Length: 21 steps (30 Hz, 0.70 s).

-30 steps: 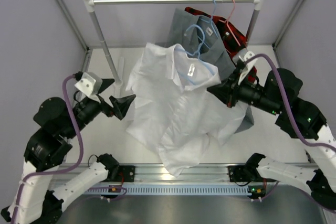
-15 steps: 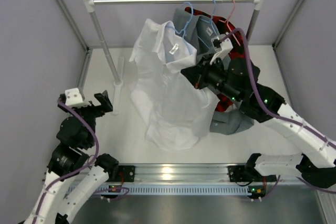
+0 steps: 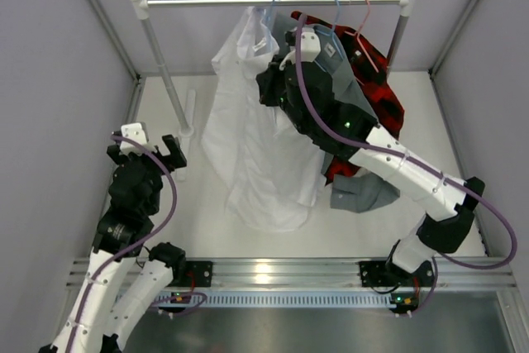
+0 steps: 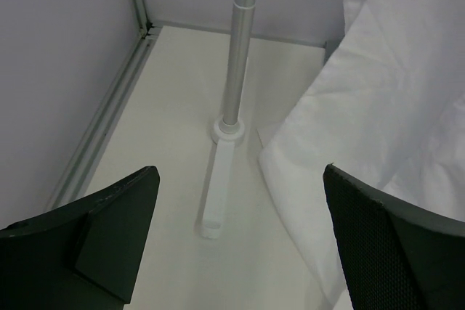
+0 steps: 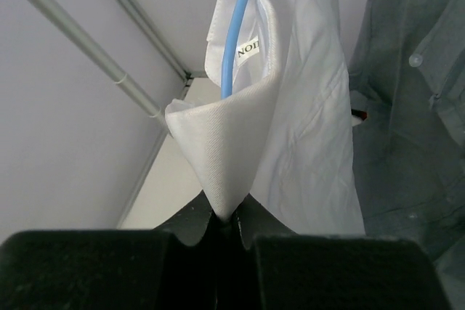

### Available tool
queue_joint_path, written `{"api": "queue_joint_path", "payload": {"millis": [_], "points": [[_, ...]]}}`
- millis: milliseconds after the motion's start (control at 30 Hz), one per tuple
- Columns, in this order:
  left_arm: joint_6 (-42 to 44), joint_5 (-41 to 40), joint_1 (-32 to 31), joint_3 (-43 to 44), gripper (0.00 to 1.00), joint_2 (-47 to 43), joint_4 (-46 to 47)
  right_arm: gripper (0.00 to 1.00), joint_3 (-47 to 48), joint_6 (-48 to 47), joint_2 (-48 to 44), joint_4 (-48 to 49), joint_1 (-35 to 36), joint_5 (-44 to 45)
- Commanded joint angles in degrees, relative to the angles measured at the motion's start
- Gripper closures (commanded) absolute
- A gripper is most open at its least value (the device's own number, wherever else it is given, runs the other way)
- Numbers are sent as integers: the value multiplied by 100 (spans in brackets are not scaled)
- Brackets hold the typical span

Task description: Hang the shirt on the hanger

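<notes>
The shirt hung long below the rail, its hem low toward the bench. It was draped on the hanger, whose hook sat at the rail; whether it was over the bar could not be told. The right end effector was clenched on a fold of the shirt by the collar. The hook likely needed to settle fully on the rail before that pinch let go, or the shirt could slide off. The grey shirt and plaid shirt crowded the right side, and the post stood to the left. The left end effector was released, apart from the shirt.
</notes>
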Motion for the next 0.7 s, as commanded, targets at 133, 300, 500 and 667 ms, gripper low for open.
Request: {"api": "queue_joint_path", "payload": {"millis": [133,300,500,667], "points": [[-12,759,46,34,2,223,102,100,1288,-249,751,-146,-111,271],[-12,724,55,43,2,214,84,100,1387,136,1174,-357,-102,341],[23,532,116,34,2,241,66,100,1316,296,1280,-436,-50,604],[-56,627,266,43,2,293,49,50,948,236,973,-358,29,509]]}}
